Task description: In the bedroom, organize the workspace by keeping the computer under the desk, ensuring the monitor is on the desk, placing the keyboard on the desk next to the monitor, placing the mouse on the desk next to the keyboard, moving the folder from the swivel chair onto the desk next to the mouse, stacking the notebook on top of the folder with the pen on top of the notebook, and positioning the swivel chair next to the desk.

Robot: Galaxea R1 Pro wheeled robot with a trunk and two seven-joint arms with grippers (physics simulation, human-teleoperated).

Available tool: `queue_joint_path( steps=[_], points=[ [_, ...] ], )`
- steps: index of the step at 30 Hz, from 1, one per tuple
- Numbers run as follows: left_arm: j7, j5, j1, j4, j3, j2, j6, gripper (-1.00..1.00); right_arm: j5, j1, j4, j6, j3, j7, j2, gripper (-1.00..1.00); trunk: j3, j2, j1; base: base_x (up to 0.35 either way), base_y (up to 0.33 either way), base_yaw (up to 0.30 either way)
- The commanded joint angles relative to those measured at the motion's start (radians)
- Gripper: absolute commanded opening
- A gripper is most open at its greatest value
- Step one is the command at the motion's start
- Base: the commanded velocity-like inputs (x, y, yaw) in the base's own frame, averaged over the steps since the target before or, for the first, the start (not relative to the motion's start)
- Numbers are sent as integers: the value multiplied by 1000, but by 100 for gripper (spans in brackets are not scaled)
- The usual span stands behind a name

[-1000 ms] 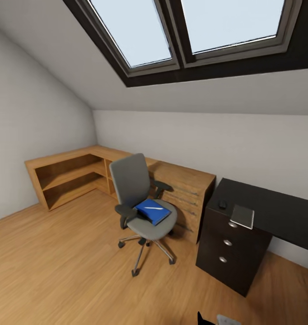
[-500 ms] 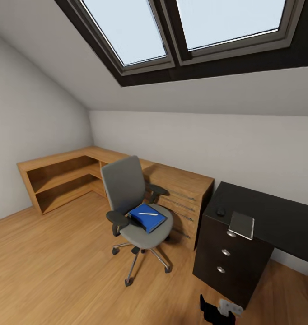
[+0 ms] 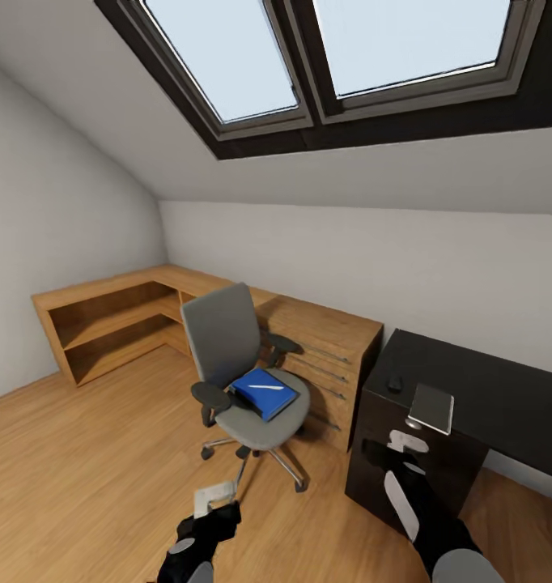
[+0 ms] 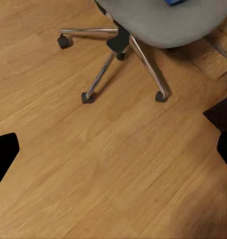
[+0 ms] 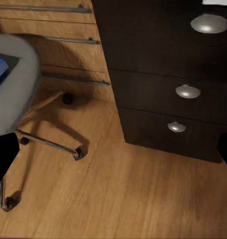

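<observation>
Left pincer [image 3: 215,508]: raised at the lower edge of the head view, above bare wooden floor [image 4: 118,164]; dark fingertips sit far apart at the wrist view's edges, so spread wide and holding nothing.
Grey padded swivel chair with black armrests and chrome wheeled base [image 3: 239,368]: ahead of the left pincer, slightly to its right; castors and chrome spokes close in front in the left wrist view.
Bright blue flat folder [image 3: 264,393]: on the chair seat, beyond and above the left pincer, well apart from it.
Thin white pen [image 3: 265,387]: lying on the folder, not yet on the notebook.
Light wooden drawer cabinet [image 3: 324,356]: behind the chair, between both pincers and the wall.
Small black mouse [image 3: 395,383]: on the desk top, beyond the right pincer.
Thin grey notebook [image 3: 432,407]: at the desk's front edge, overhanging slightly, just past the right pincer.
Long black desk with silver-knobbed drawers [image 3: 405,461]: directly ahead of the right pincer.
Right pincer [image 3: 401,455]: lifted before the drawers; fingertips far apart in its wrist view, unclenched and empty.
Risks: pen likely to roll off if the folder tilts during lifting; chair may roll away when nudged; right arm close to the overhanging notebook, could knock it to the floor.
</observation>
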Motion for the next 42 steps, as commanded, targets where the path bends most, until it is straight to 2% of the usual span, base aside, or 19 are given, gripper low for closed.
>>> queue_joint_path(
  steps=[1, 4, 5, 6, 10, 14, 17, 20, 23, 26, 30, 31, 35, 40, 42],
  points=[
    [22, 7, -1, -37, 13, 1, 36, 100, -10, -20, -15, 40, -2, -10, -1, 100, 2, 6, -4, 0, 0, 0],
    [59, 11, -20, -129, 88, -12, 153, 100, -11, -109, -48, 172, -1, -49, -5, 100, 11, 27, -15, 0, 0, 0],
    [63, 11, -24, -137, 94, -17, 163, 100, -11, -121, -50, 183, -1, -56, -5, 100, 14, 34, -19, 0, 0, 0],
    [71, 7, -37, -173, 111, -34, 189, 100, -11, -150, -55, 211, 3, -73, -3, 100, 17, 41, -23, 47, 0, 0],
    [75, 7, -45, -208, 121, -43, 205, 100, -9, -167, -59, 228, 9, -110, -4, 100, 30, 69, -38, 196, 0, 0],
    [77, 4, -46, -209, 118, -44, 205, 100, 4, -169, -63, 229, 22, -122, -8, 100, 42, 97, -54, 304, 0, 0],
    [80, 4, -46, -210, 118, -44, 205, 100, 41, -170, -65, 230, 31, -125, -9, 100, 52, 118, -65, 324, 0, 0],
    [81, 5, -46, -208, 116, -43, 207, 100, 61, -170, -64, 229, 34, -127, -10, 100, 61, 139, -77, 328, 0, 0],
    [81, 7, -46, -208, 106, -43, 207, 100, 67, -170, -65, 228, 34, -131, -17, 100, 70, 160, -88, 330, 0, 0],
    [82, 7, -46, -205, 89, -43, 207, 100, 68, -170, -64, 225, 34, -130, -37, 100, 80, 181, -100, 331, 0, 0],
    [82, 8, -46, -202, 31, -43, 206, 100, 69, -170, -57, 223, 34, -125, -62, 100, 92, 209, -115, 331, 0, 0],
    [82, 8, -46, -201, 14, -43, 205, 100, 68, -170, -44, 223, 32, -125, -82, 100, 96, 216, -119, 331, 0, 0],
    [83, 9, -46, -191, 4, -44, 204, 100, 62, -174, 38, 212, 30, -123, -127, 100, 108, 244, -134, 331, 0, 0],
    [83, 8, -46, -188, 1, -45, 203, 100, 64, -190, 116, 178, 30, -122, -140, 100, 124, 279, -153, 331, 0, 0],
    [82, 7, -46, -188, 1, -45, 202, 100, 66, -213, 169, 166, 30, -120, -145, 100, 130, 293, -161, 331, 0, 0]
  ],
)
